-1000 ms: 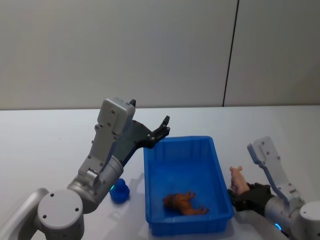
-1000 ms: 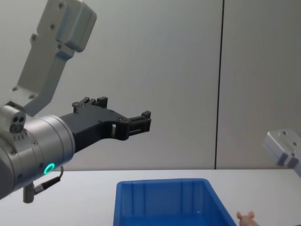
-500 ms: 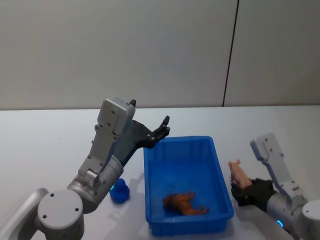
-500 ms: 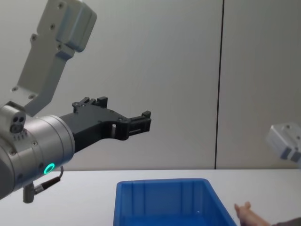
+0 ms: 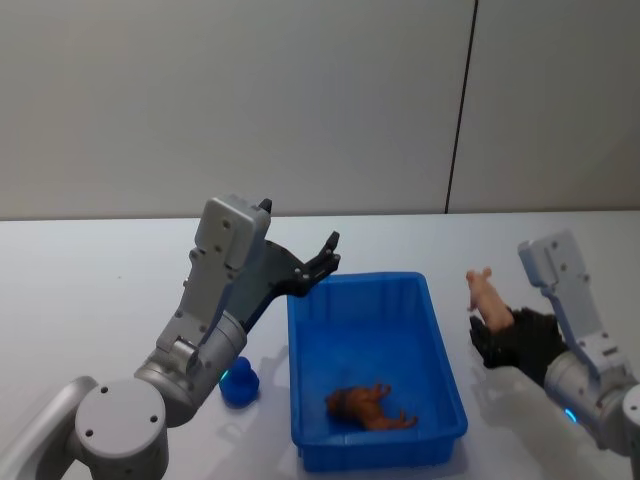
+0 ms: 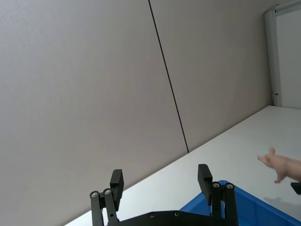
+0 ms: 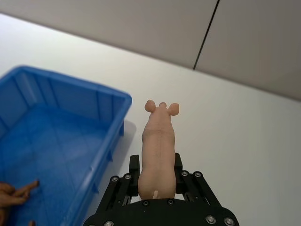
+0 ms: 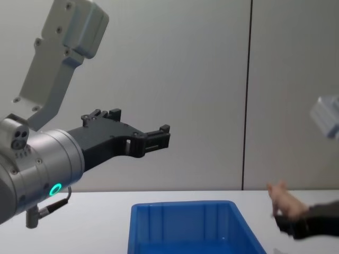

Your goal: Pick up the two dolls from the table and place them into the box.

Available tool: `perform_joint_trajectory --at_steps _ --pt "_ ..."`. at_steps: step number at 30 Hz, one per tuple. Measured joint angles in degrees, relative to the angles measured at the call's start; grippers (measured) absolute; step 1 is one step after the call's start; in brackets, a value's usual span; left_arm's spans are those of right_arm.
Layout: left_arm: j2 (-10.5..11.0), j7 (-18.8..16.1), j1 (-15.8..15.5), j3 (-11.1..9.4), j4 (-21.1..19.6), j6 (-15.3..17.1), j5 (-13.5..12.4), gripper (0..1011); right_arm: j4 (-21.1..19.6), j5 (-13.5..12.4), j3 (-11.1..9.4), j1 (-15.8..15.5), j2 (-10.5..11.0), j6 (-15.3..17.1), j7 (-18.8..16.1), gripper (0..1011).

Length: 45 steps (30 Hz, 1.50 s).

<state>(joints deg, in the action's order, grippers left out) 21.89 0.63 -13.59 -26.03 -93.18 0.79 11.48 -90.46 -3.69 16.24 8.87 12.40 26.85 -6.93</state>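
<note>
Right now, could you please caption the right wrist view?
Right gripper holds the pig beside the box, brown doll already inside.

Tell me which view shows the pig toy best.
Right wrist view: the pig toy lies full length in the right hand, ears and snout clear. Head view shows it small, right of the box; chest and left wrist views catch it near an edge. The left hand hangs open by the box.
</note>
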Motion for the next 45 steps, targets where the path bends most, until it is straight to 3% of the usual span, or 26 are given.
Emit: perform_joint_trajectory --at_steps 8,17,30,45 --pt "0.00 0.00 0.00 0.00 0.00 0.00 0.00 1001 -2.22 0.97 -0.01 0.74 0.06 -2.42 -2.30 381" --pt "0.00 0.00 0.00 0.00 0.00 0.00 0.00 1001 -4.00 1.67 0.60 2.25 -0.31 -3.47 -7.65 381" --pt "0.00 0.00 0.00 0.00 0.00 0.00 0.00 1001 -3.71 1.64 2.10 5.34 -1.80 0.91 -17.47 383" --pt "0.00 0.00 0.00 0.00 0.00 0.00 0.00 1001 -0.42 1.23 4.19 9.34 -4.12 8.84 -27.05 860"
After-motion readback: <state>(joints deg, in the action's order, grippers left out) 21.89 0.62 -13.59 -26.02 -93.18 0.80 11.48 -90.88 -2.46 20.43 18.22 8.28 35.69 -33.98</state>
